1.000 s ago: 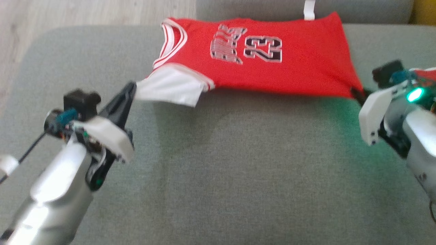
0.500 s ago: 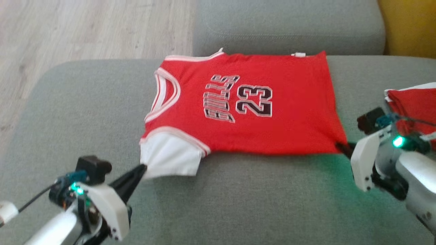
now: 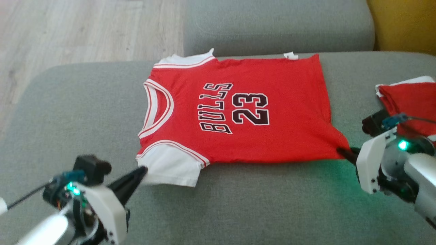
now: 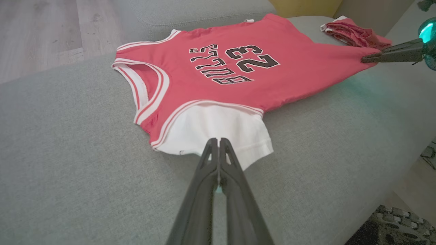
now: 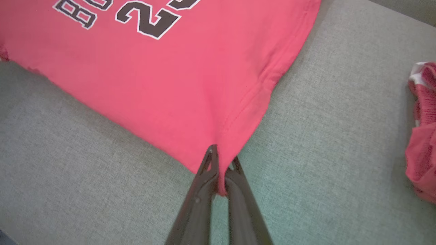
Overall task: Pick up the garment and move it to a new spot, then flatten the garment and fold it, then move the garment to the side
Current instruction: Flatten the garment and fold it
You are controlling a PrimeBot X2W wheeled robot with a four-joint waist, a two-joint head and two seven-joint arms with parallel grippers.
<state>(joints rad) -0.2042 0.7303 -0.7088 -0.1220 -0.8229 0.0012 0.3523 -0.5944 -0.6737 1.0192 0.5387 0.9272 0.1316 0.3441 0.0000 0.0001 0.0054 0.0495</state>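
- The grey sofa seat (image 3: pixel 238 204) is the work surface; its broad, flat cushion gives room to spread cloth.
- The garment (image 3: pixel 272 129), a red jersey, lies print-up in the middle of the seat, almost flat; its near edge runs taut between the two arms, which I judge is the flattening step before any fold.
- A second red cloth (image 3: pixel 412 98) sits bunched at the seat's right end, apart from the jersey; it seems to be kept out of the way.
- The left gripper (image 4: pixel 216 142) is pinched closed on the edge of the white sleeve (image 4: pixel 218 124); the right gripper (image 5: pixel 221 154) is clamped on the hem corner (image 5: pixel 238 132); gripping opposite ends lets the arms pull the cloth smooth.
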